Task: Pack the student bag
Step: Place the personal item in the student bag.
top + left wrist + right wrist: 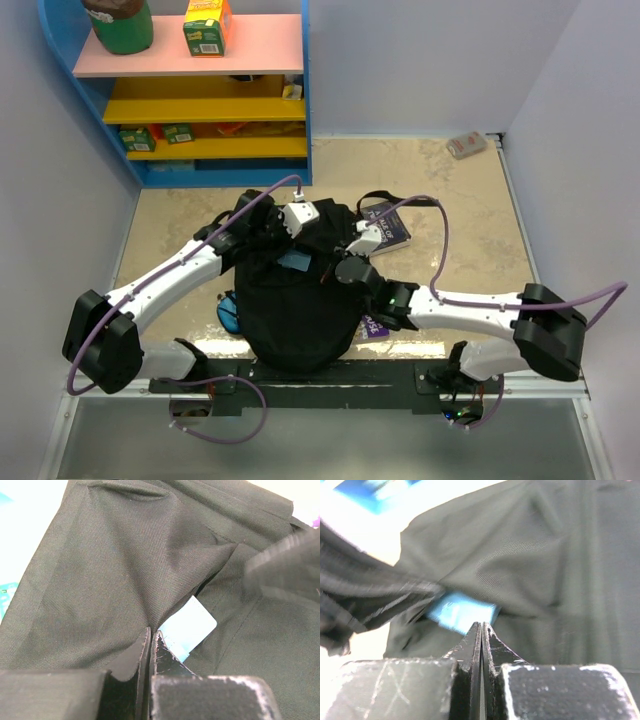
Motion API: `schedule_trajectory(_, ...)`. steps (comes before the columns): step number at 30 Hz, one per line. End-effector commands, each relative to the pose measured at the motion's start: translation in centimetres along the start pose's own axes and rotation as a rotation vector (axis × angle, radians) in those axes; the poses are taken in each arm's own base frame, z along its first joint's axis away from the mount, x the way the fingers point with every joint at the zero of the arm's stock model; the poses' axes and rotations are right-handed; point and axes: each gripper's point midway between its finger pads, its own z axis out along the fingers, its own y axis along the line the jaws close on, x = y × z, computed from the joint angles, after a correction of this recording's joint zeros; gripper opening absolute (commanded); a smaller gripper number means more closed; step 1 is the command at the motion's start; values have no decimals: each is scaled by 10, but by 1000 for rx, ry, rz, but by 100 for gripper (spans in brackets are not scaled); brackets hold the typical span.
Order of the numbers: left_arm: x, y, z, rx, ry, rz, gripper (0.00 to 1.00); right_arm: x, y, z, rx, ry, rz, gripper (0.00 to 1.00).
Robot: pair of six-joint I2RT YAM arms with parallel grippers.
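Bag (295,320) mid-table (470,230), between both arms, black, slumped. Pale blue label (296,262) on its top face. Left gripper (150,636) closed, tips pressed against a fabric fold just beside the label; cloth pinched or not, can't tell. Right gripper (481,627) closed too, fingers flush, tips at the cloth just below the label, nothing visible between them. Both wrists over the far half of the bag, near each other. Purple book (388,224) flat on table at the bag's far right corner, just beside it. Second book (372,327), only a purple edge showing, under the bag's right side, next to the right arm. Blue case (229,312) against the bag's left edge, partly hidden. Blue shelf (200,100) at far left. Small white item (467,145) in far right corner, well apart.
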Motion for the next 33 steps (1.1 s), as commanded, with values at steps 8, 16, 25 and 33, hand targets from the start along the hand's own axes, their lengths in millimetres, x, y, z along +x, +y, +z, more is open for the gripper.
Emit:
schedule_trajectory(8, -18, -7, -5, 35, -56, 3, 0, 51, 47, 2, -218, 85, -98, 0)
schedule_trajectory(16, -17, -10, -7, 45, -52, 0, 0, 54, 50, 27, -137, 34, -101, 0)
schedule_trajectory(25, -9, -19, -13, 89, -25, 8, 0, 52, 38, 60, -7, -58, -124, 0)
schedule_trajectory(33, -4, -21, -21, 83, -24, 36, 0, 15, 19, 64, 145, -224, -138, 0)
